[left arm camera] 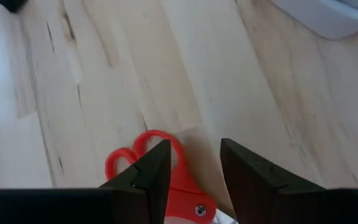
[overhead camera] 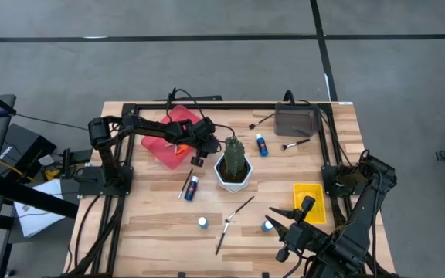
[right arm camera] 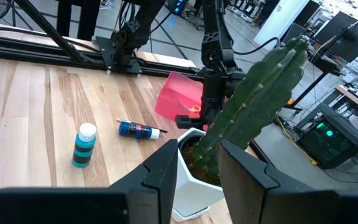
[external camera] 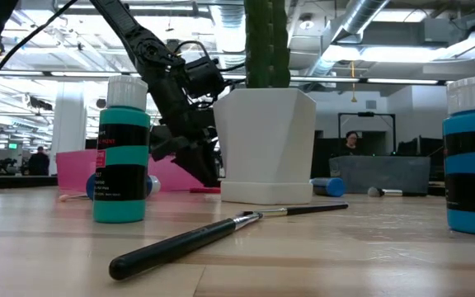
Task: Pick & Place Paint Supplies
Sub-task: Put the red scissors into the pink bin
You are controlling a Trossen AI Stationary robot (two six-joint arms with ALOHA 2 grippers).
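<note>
The left gripper (overhead camera: pixel 198 157) hangs over the table just left of the cactus (overhead camera: pixel 234 157), at the near edge of the pink tray (overhead camera: pixel 164 139). The red-handled scissors (left arm camera: pixel 160 171) lie directly beneath it. Its fingers (left arm camera: pixel 151 177) stand parted on either side of the scissors' pivot; whether they press the scissors cannot be told. The handle loops extend beyond the fingertips over bare wood. The right gripper (overhead camera: pixel 286 232) waits at the near right, beside the yellow tray (overhead camera: pixel 310 202), its fingers parted and holding nothing. Paint bottles (overhead camera: pixel 191 187) and paintbrushes (overhead camera: pixel 232 220) lie scattered near the cactus.
</note>
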